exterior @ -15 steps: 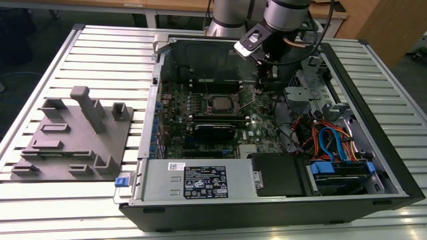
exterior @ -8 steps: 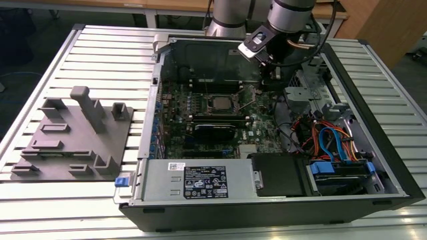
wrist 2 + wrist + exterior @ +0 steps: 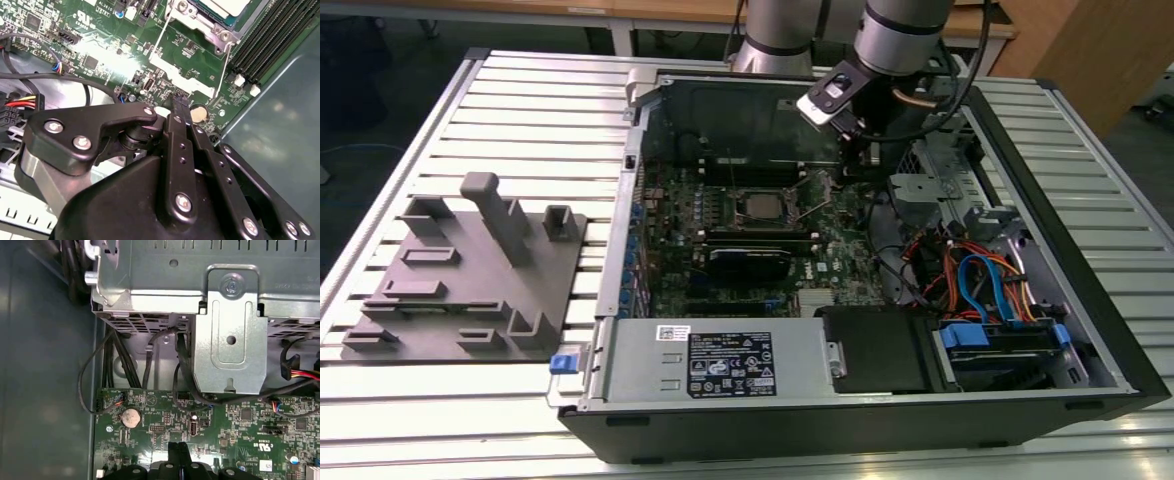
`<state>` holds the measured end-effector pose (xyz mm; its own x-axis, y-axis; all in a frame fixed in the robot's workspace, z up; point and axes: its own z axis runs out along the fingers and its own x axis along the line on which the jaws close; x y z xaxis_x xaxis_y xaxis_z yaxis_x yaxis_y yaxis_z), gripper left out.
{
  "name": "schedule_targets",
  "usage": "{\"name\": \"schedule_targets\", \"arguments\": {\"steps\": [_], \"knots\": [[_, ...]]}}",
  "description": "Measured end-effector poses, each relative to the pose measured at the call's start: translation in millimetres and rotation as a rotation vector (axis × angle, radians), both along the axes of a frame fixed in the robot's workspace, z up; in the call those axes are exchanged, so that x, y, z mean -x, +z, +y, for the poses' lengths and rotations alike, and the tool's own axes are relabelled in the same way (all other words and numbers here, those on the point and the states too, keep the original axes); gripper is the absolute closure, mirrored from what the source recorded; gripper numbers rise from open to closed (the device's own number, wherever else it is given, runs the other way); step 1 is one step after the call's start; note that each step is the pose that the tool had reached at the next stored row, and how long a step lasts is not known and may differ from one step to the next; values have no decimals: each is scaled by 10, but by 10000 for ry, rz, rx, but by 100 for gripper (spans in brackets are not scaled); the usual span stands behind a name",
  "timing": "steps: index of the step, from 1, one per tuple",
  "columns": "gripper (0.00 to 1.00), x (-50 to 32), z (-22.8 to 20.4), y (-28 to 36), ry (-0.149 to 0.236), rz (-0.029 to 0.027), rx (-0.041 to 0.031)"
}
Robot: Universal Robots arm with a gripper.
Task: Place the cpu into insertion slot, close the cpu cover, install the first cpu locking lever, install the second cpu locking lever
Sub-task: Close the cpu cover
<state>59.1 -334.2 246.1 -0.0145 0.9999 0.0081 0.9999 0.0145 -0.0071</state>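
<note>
The cpu lies flat in the insertion slot on the green board, its silver top also visible in the second wrist view. The grey cpu cover frames it and looks down flat. Two thin wire locking levers stick out from the socket toward my gripper. My gripper hangs inside the case, on the exterior view's right of the socket and apart from it. Both wrist views show its black fingers shut together with nothing between them, just above the board near a coin battery.
A grey metal drive bracket and black cables stand close on the exterior view's right of the gripper. Memory slots run beside the socket. The case wall is near. A grey fixture plate lies on the table on the exterior view's left.
</note>
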Motion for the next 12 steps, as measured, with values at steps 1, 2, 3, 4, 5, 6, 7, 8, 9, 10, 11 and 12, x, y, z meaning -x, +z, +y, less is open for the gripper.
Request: {"name": "schedule_targets", "arguments": {"steps": [1, 2, 3, 4, 5, 6, 7, 8, 9, 10, 11, 12], "knots": [[90, 0, 0, -7, 0, 0, 0], [90, -1, 1, -12, 1, 0, 0], [90, -1, 1, -17, 1, 0, 0], [90, 0, 2, -20, 2, 0, 1], [90, 3, 3, -22, 2, 1, 3], [90, 6, 3, -24, 2, 0, 3], [90, 10, 4, -26, 1, 0, 1], [90, 14, 4, -27, 2, 0, 0], [90, 18, 4, -28, 2, 0, 1], [90, 27, 5, -29, 2, 0, 0], [90, 36, 5, -29, 1, 0, 0], [90, 40, 5, -29, 1, 0, 0]]}}
